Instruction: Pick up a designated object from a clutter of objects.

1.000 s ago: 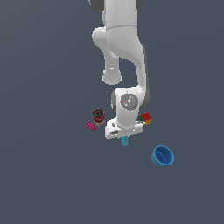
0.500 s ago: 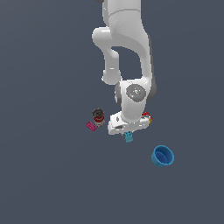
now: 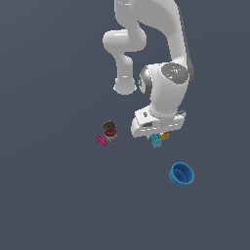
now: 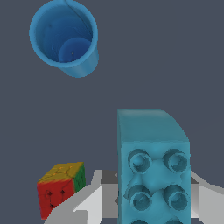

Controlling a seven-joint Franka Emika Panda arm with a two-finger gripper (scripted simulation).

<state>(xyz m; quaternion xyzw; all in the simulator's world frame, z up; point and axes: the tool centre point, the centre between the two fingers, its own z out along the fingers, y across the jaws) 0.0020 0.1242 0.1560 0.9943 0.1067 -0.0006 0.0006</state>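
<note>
Looking first at the exterior view: tool (image 3: 157,137) low under the white arm (image 3: 163,93), with the cyan brick (image 3: 156,141) poking out just beneath it. Orange and red of the cube (image 3: 166,136) peeking out just beside the brick, toward the exterior view's right. Cup (image 3: 181,174) well apart, lower and to the exterior view's right. Dark-and-red cylinder (image 3: 110,130) and pink brick (image 3: 101,140) touching or nearly so, off to the exterior view's left, clear of the tool. Hard to tell here whether the brick rests on the counter (image 3: 53,195) or hangs off it.

Turning to the wrist view: brick (image 4: 153,168) filling the near field, studs facing the camera, seated between the pale fingers (image 4: 87,203). Tool clenched on the brick, judging by that fit. Cube (image 4: 61,187) beside the brick and apart from it; cup (image 4: 64,37) far off, open and empty.

Judged step: grasp made, lift in hand. Next move calling for a further rise and a carry toward the exterior view's right, holding the squeeze firm and steering clear of the cube.
</note>
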